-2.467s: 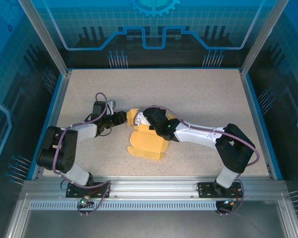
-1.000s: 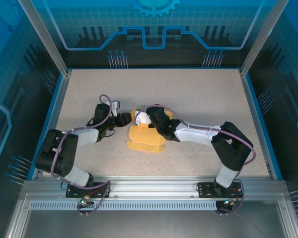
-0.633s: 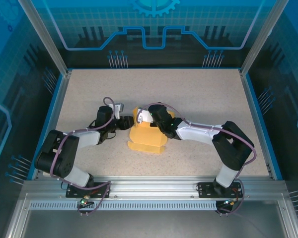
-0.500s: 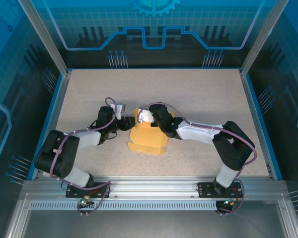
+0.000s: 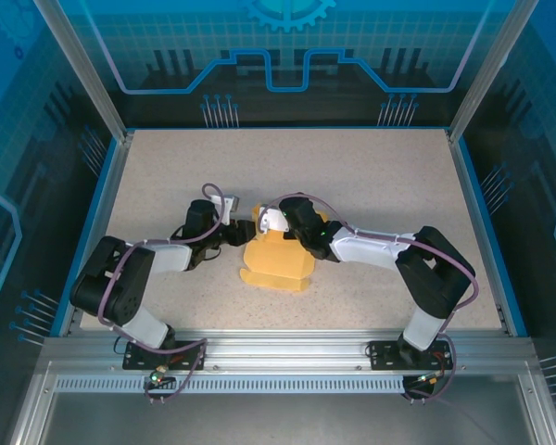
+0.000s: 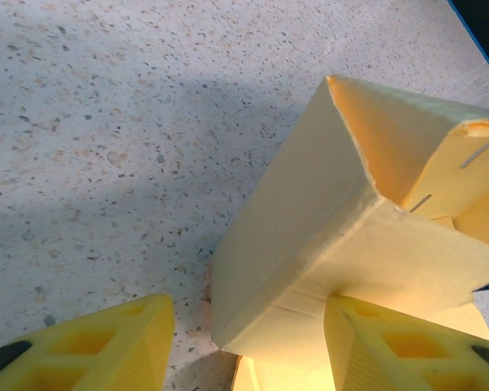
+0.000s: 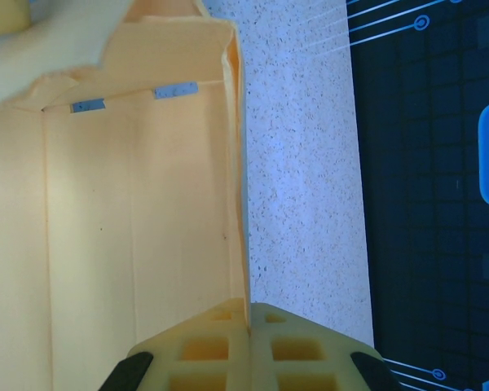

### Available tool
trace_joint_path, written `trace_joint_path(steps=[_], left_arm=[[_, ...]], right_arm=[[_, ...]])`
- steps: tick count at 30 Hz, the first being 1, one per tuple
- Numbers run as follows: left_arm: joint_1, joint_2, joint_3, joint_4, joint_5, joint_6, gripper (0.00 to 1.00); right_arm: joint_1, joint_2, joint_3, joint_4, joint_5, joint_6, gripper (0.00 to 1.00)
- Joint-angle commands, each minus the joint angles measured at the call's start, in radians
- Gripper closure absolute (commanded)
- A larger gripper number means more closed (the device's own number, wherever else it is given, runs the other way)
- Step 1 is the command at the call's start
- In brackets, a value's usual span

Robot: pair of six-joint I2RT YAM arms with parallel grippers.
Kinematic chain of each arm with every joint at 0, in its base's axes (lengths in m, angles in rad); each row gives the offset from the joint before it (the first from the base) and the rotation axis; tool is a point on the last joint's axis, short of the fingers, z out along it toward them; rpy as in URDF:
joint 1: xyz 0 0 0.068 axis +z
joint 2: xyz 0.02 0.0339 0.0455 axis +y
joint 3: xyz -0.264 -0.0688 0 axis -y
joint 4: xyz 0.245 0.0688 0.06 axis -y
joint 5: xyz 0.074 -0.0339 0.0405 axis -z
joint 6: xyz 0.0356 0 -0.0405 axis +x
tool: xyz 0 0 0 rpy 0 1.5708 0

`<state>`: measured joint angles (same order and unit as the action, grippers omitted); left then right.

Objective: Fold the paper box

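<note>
The paper box is pale yellow card, partly folded, lying mid-table. In the left wrist view one corner of the paper box stands up with two slots near its top edge. My left gripper is at the box's left side and is open. That corner sits between my left gripper's fingers; the left finger is off the card and the right one touches it. My right gripper is at the box's far edge. In its wrist view the right gripper is shut on a thin upright wall of the box.
The speckled tabletop runs to a blue rim on each side, with metal posts at the back corners. An aluminium rail carries both arm bases at the near edge. Both forearms lie low over the table beside the box.
My left gripper has slid right, up to the box, and its fingers now straddle the box's corner. The right gripper has kept its hold and the card has been drawn into a narrower, more upright shape.
</note>
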<state>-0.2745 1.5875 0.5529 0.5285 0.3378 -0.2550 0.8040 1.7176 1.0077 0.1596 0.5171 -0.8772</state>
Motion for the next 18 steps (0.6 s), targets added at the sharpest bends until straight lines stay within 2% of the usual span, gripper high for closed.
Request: trace_joint_path(steps=[1, 14, 18], left_arm=[[-0.011, 0.022, 0.015, 0.066, 0.022, 0.035, 0.46], [-0.013, 0.067, 0.022, 0.155, 0.003, 0.043, 0.42], [-0.012, 0.072, 0.024, 0.180, -0.011, 0.037, 0.35]], right_arm=[[-0.006, 0.016, -0.015, 0.034, 0.011, -0.031, 1.00], [-0.005, 0.008, -0.025, 0.039, 0.000, -0.034, 1.00], [-0.006, 0.007, -0.024, 0.026, -0.009, -0.028, 1.00]])
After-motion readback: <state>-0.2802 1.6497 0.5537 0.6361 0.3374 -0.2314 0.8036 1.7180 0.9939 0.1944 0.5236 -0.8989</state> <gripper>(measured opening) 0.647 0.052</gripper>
